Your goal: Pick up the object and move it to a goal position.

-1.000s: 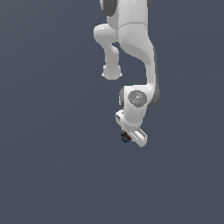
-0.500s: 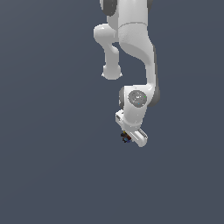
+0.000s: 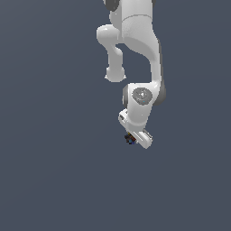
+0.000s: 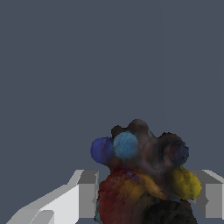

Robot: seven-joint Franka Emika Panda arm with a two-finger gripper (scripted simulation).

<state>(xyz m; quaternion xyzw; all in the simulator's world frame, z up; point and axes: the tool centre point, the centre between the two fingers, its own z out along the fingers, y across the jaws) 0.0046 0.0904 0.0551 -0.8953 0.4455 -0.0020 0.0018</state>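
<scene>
Wrist view shows us the object [image 4: 144,175], a dark lumpy cluster with blue, red and yellow bumps, sitting between the two pale fingers [image 4: 87,192] of the gripper [image 4: 146,194], which we see closed against its sides. From the exterior view we find the white arm [image 3: 144,54] reaching down over a plain grey ground, and the object [image 3: 130,138] is a tiny dark speck at the gripper [image 3: 134,139].
</scene>
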